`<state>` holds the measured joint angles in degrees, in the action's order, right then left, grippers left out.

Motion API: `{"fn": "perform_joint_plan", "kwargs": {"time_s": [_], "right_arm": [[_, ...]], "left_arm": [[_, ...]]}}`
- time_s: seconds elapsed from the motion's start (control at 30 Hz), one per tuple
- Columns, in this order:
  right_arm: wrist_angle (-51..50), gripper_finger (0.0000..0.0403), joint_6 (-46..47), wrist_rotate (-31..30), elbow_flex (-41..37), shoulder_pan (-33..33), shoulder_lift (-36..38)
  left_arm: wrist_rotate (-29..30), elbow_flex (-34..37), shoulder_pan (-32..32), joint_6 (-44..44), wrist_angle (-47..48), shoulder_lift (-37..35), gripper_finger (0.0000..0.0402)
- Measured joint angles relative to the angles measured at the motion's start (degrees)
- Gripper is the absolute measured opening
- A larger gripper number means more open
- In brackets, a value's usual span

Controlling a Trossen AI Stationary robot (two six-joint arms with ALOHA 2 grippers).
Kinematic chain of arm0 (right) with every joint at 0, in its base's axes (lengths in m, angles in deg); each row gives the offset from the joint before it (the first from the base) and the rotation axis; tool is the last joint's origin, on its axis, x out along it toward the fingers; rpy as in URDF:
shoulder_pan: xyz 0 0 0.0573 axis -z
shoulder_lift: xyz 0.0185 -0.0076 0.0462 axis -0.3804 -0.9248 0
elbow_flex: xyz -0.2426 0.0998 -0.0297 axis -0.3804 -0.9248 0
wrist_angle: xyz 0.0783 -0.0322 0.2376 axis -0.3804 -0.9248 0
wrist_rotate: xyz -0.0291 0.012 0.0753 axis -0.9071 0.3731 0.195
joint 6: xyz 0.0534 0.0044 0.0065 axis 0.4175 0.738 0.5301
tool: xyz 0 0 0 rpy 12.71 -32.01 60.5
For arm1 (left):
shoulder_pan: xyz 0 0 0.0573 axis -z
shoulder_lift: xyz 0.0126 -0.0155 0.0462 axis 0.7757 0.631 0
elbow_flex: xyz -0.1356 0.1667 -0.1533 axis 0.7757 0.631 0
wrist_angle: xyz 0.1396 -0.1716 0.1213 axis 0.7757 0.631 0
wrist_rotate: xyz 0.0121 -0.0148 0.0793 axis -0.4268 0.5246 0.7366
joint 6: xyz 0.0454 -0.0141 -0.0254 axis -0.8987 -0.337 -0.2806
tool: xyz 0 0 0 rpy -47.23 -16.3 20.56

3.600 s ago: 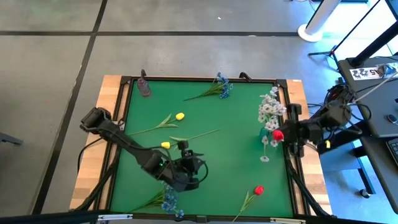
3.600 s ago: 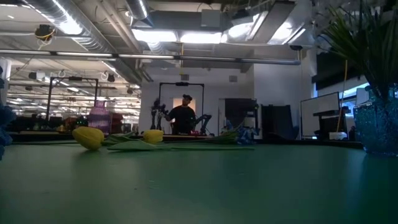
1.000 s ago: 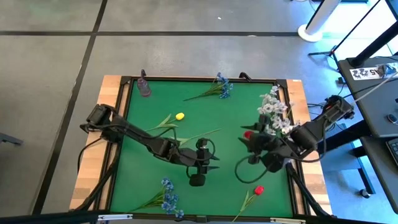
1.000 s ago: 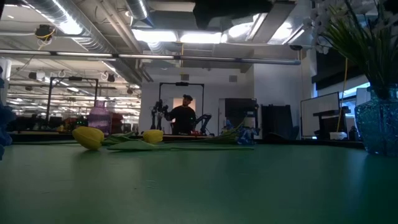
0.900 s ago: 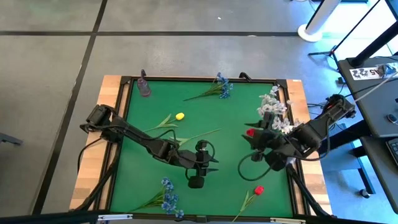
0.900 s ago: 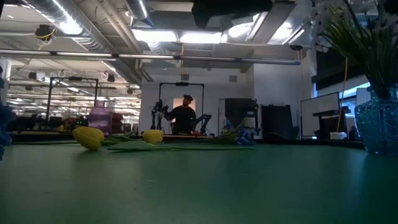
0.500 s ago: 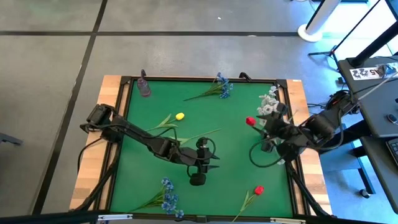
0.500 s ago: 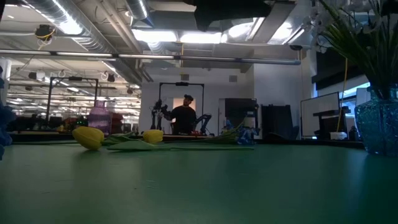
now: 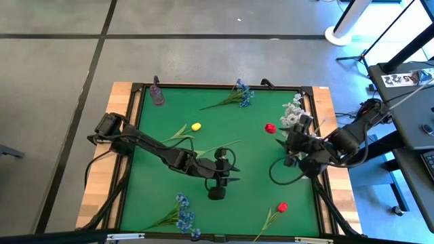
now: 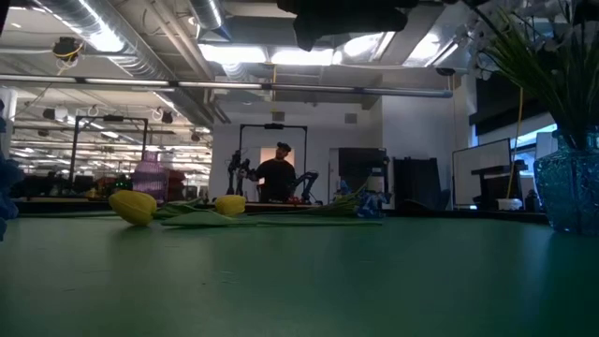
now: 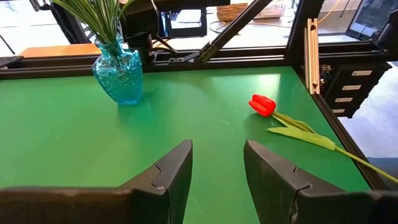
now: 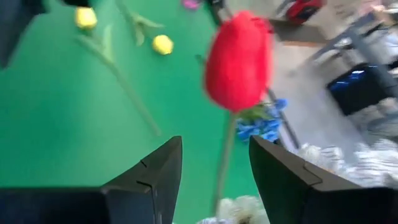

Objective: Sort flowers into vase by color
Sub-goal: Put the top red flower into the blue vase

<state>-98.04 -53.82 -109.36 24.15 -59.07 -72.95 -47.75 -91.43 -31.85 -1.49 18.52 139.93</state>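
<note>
A red tulip [image 9: 270, 127] is raised above the table at the right. Its bud [image 12: 239, 59] shows ahead of my right gripper [image 12: 214, 146], which is open. The thin stem [image 12: 222, 168] runs down between the fingers toward white blossoms [image 9: 293, 115]. These stand in the blue glass vase [image 11: 121, 78]. My right gripper [image 9: 286, 140] hovers over that vase. My left gripper [image 9: 234, 174] is open and empty above the table's middle. A second red tulip [image 11: 262, 104] lies flat on the mat. My right gripper has the raised tulip's stem [image 12: 222, 168] between its fingers, with a gap showing on either side. The stem leaves the wrist view between the fingers. I cannot tell whether a finger touches it.
Two yellow tulips [image 10: 133, 206] [image 9: 196, 126] lie on the left half of the mat. Blue bunches lie at the far edge [image 9: 242, 95] and the near left [image 9: 183, 217]. A small purple vase [image 9: 157, 95] stands at the far left corner.
My right gripper has moved toward the table's far edge, over the vase. The red tulip's bud has gone with it, toward the far edge.
</note>
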Motion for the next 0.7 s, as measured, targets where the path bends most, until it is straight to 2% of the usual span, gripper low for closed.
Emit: {"fn": "perform_joint_plan", "kwargs": {"time_s": [0.13, 0.23, 0.4, 0.57, 0.7], "right_arm": [[0.5, 0.0184, 0.2, -2.4, -0.6, 1.4, 0.0], [3.0, 0.0165, -0.4, 0.5, -1.4, 4.7, 0.0], [7.9, 0.0096, -5.8, 6.7, -3.2, 9.6, -0.1], [7.0, 0.0011, -7.3, 9.0, -3.2, 10.1, 1.5], [4.0, 0.0019, -5.8, 10.8, -1.8, 10.1, 4.3]], "left_arm": [[0.0, 0.0, 0.0, 0.0, 0.0, 0.0, 0.0141], [0.0, 0.0, 0.0, 0.0, -0.4, 0.0, 0.0141], [0.0, 0.0, 0.0, 0.0, -0.9, 0.0, 0.0141], [0.0, 0.0, 0.0, 0.0, -0.9, 0.0, 0.0141], [0.0, 0.0, 0.0, -0.2, -0.9, 0.0, 0.0141]]}}
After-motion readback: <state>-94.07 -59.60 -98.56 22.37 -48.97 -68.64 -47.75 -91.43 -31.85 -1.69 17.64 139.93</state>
